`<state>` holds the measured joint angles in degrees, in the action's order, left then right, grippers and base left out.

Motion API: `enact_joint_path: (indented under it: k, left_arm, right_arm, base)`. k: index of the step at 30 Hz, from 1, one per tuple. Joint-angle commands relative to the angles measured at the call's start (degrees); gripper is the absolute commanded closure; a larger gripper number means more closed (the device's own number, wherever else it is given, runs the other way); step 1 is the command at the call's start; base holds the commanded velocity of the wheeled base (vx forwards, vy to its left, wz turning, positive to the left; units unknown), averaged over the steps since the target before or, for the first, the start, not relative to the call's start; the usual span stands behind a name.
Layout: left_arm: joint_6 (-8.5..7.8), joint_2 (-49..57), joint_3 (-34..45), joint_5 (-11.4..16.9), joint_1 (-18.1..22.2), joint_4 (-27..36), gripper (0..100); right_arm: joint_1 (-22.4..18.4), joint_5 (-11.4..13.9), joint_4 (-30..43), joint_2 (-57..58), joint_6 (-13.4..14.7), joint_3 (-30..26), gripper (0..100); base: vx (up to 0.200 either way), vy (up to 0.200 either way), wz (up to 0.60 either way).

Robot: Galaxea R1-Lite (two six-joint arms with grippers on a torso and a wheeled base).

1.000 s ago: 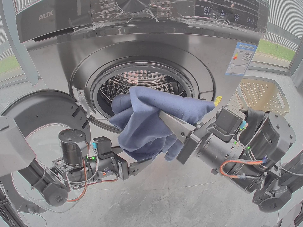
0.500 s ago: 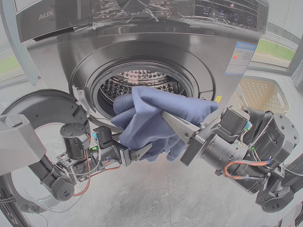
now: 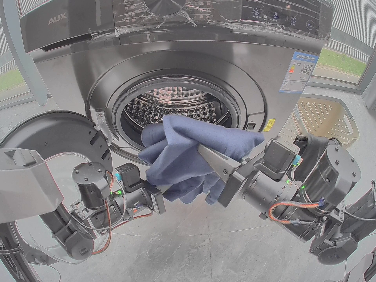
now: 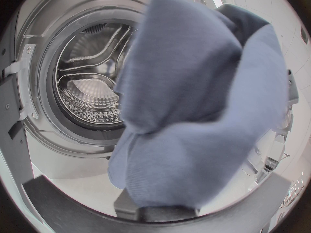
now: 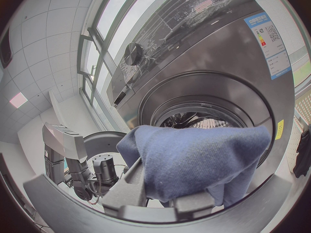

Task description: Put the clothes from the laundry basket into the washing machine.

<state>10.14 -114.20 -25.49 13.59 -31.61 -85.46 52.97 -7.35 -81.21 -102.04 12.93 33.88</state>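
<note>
Lowered slightly, the blue garment (image 3: 184, 145) hangs at 6 o'clock of the washing machine (image 3: 235, 63) mouth, outside the drum. Right gripper (image 3: 203, 153) pinches it from 4 o'clock; whether the garment is going in or coming out cannot be told. Left gripper (image 3: 161, 192) sits beneath at 7 o'clock; its grip cannot be told. Fabric is bunched, folded and limp.

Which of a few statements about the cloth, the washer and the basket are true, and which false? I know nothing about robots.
1. The washing machine has its door open. True.
2. The blue garment lies inside the drum. False: it hangs outside, in front of the opening.
3. The right gripper is clamped on the blue garment. True.
4. The laundry basket stands on the robot's left. False: it stands on its right, beside the machine.
</note>
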Motion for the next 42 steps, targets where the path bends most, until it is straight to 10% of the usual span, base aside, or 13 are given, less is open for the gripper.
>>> enact_joint_path:
  k: [1,13,14,22,42]
  left_arm:
    - [-0.04,1.09,4.22,-0.15,-2.93,-2.79,100]
    - [-1.18,11.98,16.7,-2.25,-10.67,-3.31,100]
    - [-1.27,12.95,17.4,-2.25,-10.67,-3.31,100]
    - [-4.61,14.8,16.0,-2.25,-9.79,-3.31,100]
    - [-4.34,12.16,9.41,-2.43,-6.36,-3.31,100]
  right_arm:
    - [-0.94,-0.03,-0.09,-0.53,0.07,-0.3,100]
    - [-3.4,0.32,-0.96,-5.81,0.34,-0.92,100]
    - [-3.22,0.32,-1.84,-6.6,0.34,-0.92,0]
    - [-2.96,-0.03,-2.46,-7.56,0.07,-6.9,0]
    - [-3.57,-0.21,-2.46,-7.04,-1.24,-14.28,0]
  base:
    - [0.0,0.0,0.0]
    - [0.0,0.0,0.0]
    - [0.0,0.0,0.0]
    - [0.0,0.0,0.0]
    - [0.0,0.0,0.0]
